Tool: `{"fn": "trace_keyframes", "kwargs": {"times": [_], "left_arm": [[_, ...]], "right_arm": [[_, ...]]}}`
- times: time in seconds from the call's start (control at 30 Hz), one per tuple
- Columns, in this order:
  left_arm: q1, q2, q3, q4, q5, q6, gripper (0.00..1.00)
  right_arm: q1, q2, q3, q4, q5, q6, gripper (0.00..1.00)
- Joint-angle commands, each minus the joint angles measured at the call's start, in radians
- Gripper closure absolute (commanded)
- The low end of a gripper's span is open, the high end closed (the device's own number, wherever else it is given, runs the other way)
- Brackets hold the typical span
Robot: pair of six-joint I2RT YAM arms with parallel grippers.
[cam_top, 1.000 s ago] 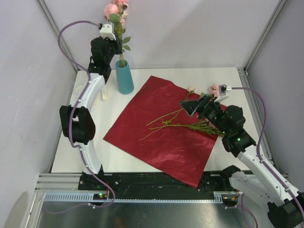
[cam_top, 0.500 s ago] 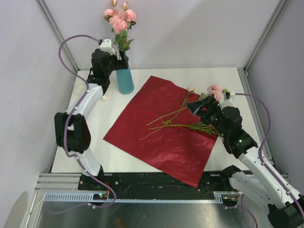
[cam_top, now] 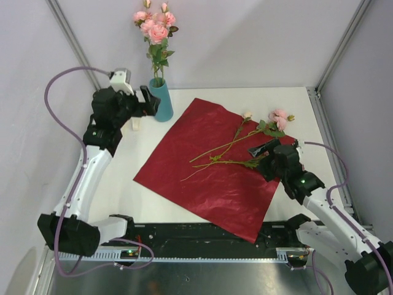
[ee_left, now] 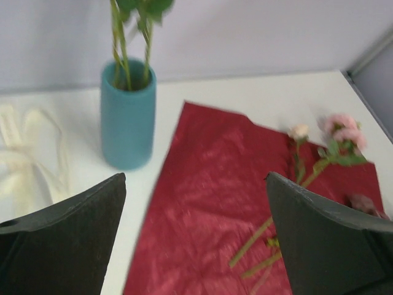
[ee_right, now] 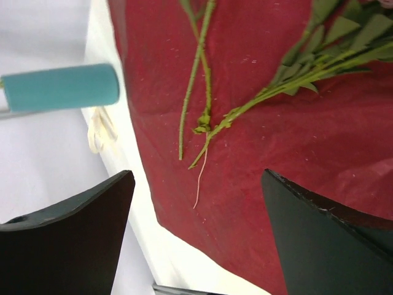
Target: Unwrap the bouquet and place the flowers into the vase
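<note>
The bouquet lies undone, its dark red wrapping paper flat on the table. Some pink flowers stand in the teal vase at the back left. More flowers lie loose on the paper, their pink blooms at its right corner. My left gripper is open just left of the vase and holds nothing. In the left wrist view the vase stands ahead of the open left gripper. My right gripper hovers open over the leafy stems, with bare paper between its fingers.
A cream ribbon lies on the white table left of the vase, and shows in both wrist views as the ribbon and the ribbon. Frame posts and grey walls close in the table at the back and sides.
My left gripper let go of the flowers in the vase, opened, and drew back down and left. My right gripper sank lower and nearer over the loose stems.
</note>
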Motion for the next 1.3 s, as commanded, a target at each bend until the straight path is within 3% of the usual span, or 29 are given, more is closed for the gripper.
{"fn": "trace_keyframes", "kwargs": {"times": [0.0,0.43,0.7,0.93,1.27], "left_arm": [[-0.006,-0.096,-0.129,-0.068,0.135,-0.095,0.0],[-0.154,-0.4,-0.399,-0.066,0.2,-0.095,0.0],[-0.164,-0.49,-0.48,-0.014,0.095,-0.182,0.0],[-0.169,-0.478,-0.484,-0.014,0.143,-0.16,0.0],[-0.179,-0.458,-0.483,-0.013,0.17,-0.147,0.0]], "right_arm": [[0.001,0.057,-0.004,-0.049,0.089,0.177,0.11],[-0.075,0.366,-0.014,0.57,0.074,-0.208,0.24],[-0.205,0.674,-0.005,0.957,-0.065,-0.231,0.36],[-0.289,0.93,0.05,1.083,-0.162,-0.122,0.44],[-0.323,1.062,0.099,1.167,-0.187,-0.081,0.44]]}}
